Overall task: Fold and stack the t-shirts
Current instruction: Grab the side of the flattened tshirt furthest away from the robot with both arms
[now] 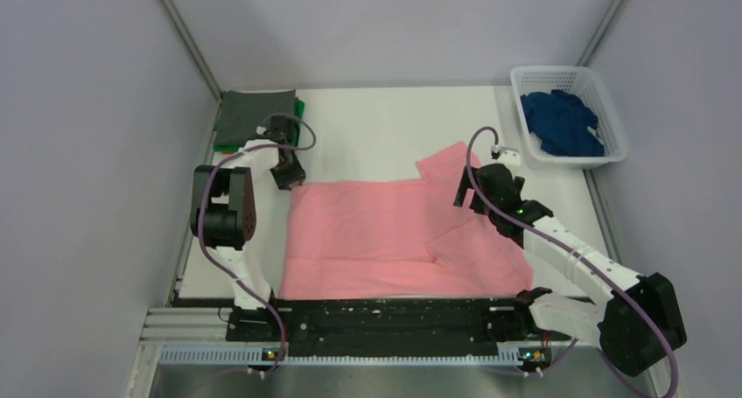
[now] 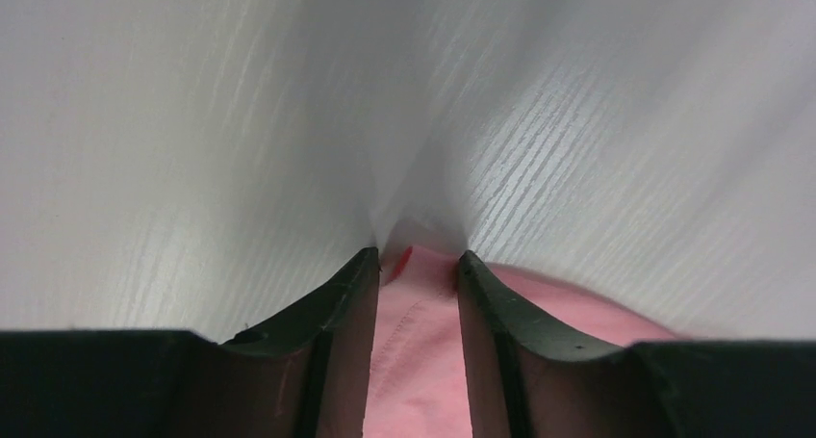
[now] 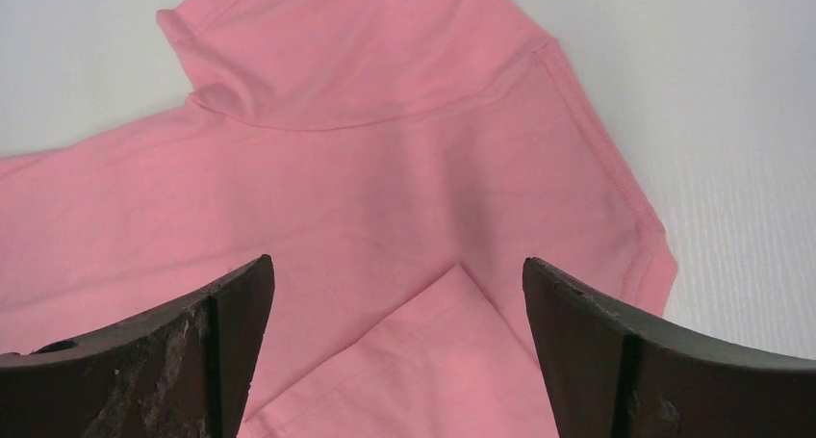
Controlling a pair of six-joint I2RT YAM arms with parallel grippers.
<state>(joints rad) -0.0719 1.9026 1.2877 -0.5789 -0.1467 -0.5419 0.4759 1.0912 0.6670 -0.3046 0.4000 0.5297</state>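
The salmon-pink t-shirt (image 1: 376, 232) lies spread flat across the middle of the table, with one flap folded inward on its right side (image 1: 459, 240). My left gripper (image 1: 287, 176) is at the shirt's far left corner. In the left wrist view (image 2: 416, 257) its jaws are narrow, and pink cloth (image 2: 414, 361) fills the gap between them. My right gripper (image 1: 472, 192) hangs open over the shirt's right side. In the right wrist view (image 3: 396, 265) its fingers are wide apart over the folded flap (image 3: 433, 361). A dark blue t-shirt (image 1: 564, 122) lies in the basket.
A white lattice basket (image 1: 616, 109) stands at the far right. A folded stack sits at the far left with a grey shirt (image 1: 254, 114) on top, a green edge (image 1: 299, 109) and an orange edge (image 1: 229, 151) showing beneath. Grey walls close in both sides.
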